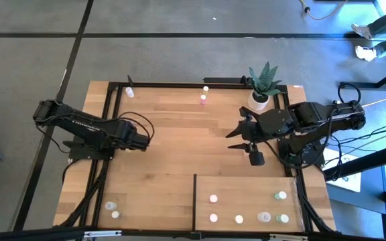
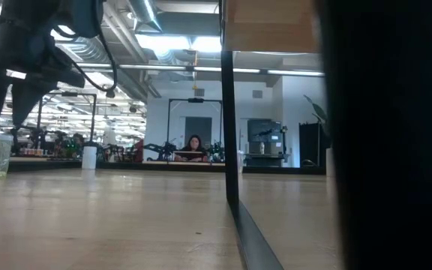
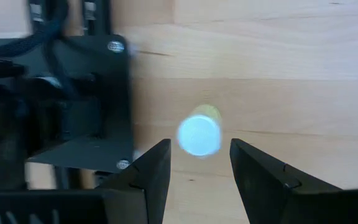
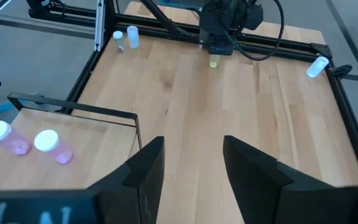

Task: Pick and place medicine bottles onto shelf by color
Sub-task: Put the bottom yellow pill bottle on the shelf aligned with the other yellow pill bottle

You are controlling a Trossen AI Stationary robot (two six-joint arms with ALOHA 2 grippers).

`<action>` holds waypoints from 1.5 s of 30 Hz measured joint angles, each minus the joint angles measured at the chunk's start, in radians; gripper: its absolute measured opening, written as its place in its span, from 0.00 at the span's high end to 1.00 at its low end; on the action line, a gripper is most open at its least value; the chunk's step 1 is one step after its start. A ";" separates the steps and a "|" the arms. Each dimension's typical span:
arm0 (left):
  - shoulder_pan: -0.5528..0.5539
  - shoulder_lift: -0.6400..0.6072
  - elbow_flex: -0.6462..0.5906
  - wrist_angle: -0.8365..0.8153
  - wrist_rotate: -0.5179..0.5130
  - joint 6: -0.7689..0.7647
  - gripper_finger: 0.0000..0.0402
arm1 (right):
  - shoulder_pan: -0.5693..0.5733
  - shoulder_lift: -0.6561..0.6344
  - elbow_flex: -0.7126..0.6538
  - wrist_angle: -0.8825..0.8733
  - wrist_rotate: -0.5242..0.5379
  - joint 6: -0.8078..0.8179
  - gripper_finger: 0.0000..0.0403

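medicine bottles are scattered over the table, and one pale yellow bottle (image 3: 200, 133) stands upright directly beneath the left gripper (image 3: 201, 165), its long axis vertical and its white cap facing straight up at the wrist camera. the left gripper's fingers (image 3: 157, 163) stand partly apart with a gap wider than the bottle; the cap shows just beyond the tips and they hold nothing. from the right wrist view the same bottle (image 4: 214, 63) shows as a small yellow spot on the boards right under the left gripper (image 4: 219, 45).

the left gripper (image 1: 143, 138) sits over the left half of the tabletop (image 1: 179, 140), its arm reaching in from the left edge.

the right gripper (image 1: 236, 137) hovers over the right half of the table, fingers (image 4: 145, 165) apart and empty, pointing toward the table's middle.

the shelf (image 1: 246, 181) lies at the near right corner. on it several bottles stand upright: white-capped ones (image 1: 214, 199) and green-tinted ones (image 1: 281, 195). two pink bottles (image 4: 47, 142) show in the right wrist view on the shelf, tilted in that view.

two more bottles (image 1: 112, 209) stand at the near left corner, a pink one (image 1: 203, 100) near the far edge, and one (image 1: 130, 92) stands at the far left corner. a potted plant (image 1: 263, 84) stands at the far right.
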 joint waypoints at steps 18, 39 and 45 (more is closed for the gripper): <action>0.000 0.000 0.000 0.007 0.000 -0.004 0.50 | 0.000 0.000 0.000 0.000 0.000 0.000 0.59; 0.000 0.001 -0.111 0.129 -0.004 -0.029 0.44 | 0.000 0.000 0.000 0.000 0.001 0.000 0.59; 0.000 0.001 -0.111 0.129 0.010 -0.034 0.44 | 0.000 0.000 0.000 0.000 0.001 0.000 0.59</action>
